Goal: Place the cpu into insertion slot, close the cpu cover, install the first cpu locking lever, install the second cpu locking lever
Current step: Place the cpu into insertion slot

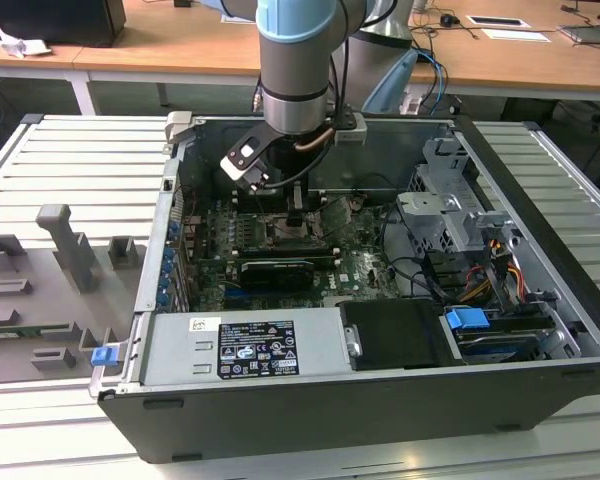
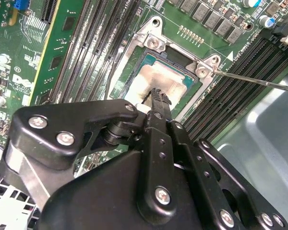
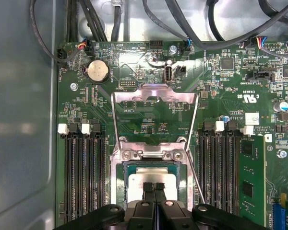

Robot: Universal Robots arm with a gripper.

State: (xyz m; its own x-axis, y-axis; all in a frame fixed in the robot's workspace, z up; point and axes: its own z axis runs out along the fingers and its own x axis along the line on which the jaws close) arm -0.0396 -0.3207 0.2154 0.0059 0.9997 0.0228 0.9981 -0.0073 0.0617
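My end effector [image 3: 153,186] is down inside the open case [image 1: 540,250], which sits on the bench [image 1: 80,170]. In the exterior view it hangs over the middle of the board [image 1: 360,265].

In both wrist views my two fingers are pressed together with nothing between them. Their tips are on, or just above, the top of the cpu [image 3: 151,178]; I cannot tell which.

The cpu lies flat and square inside the slot [image 3: 126,168], with the slot's dark rim showing evenly around it. In the second wrist view the cpu [image 2: 165,79] looks the same, seated level in the slot [image 2: 149,60] with my end effector [image 2: 158,93] at one edge of it. I judge the first step to be done, or all but done.

The cover [image 3: 153,93] is not yet closed. It stands swung back from the slot on its hinge, with green board showing through its window.

One lever [image 3: 196,172] is free, a thin rod slanting away from the slot's corner beside the memory slots [image 3: 221,163]. It shows as a long bright wire in the second wrist view [image 2: 259,81]. I cannot pick out the other lever for certain.

That leaves the cover and both levers to do.
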